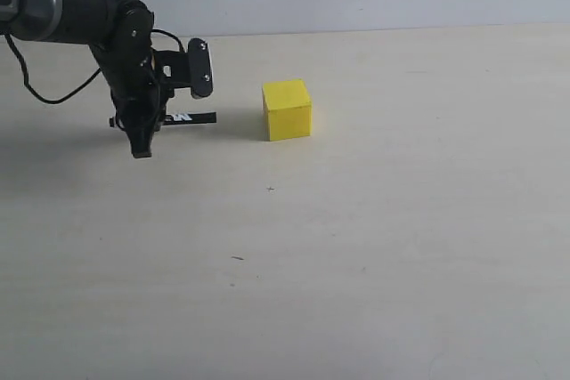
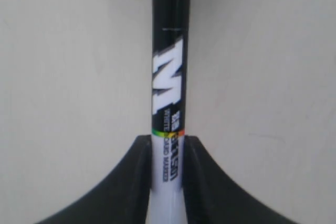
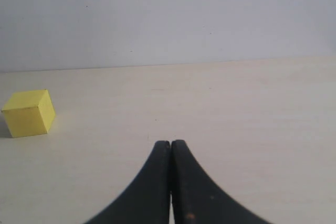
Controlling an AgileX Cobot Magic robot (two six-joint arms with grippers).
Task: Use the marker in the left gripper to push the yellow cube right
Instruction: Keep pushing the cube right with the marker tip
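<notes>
A: What is the left tool [image 1: 145,131] doing?

B: It is clamped narrow around the marker [image 1: 191,117]. The wrist view shows both jaws pressing the white barrel, with the black printed end sticking out in front.

A: Why hold it that way?

B: I'd say so the pen lies flat, low over the bench [image 1: 374,246], with its black end aimed at 3 o'clock in the exterior view. That gives the arm a long, thin pusher and keeps the jaws themselves away from the block.

A: And the yellow cube [image 1: 287,109]?

B: It sits on the bench at 3 o'clock from the marker's tip. It is near but apart from it, with a clear gap of bare surface between them. The tip lines up roughly with the cube's near face, so a straight sweep toward 3 o'clock should meet it squarely.

A: The right tool [image 3: 170,150]?

B: Its jaws are pressed together and hold nothing. It is out of the exterior view, probably parked clear of the path.
</notes>
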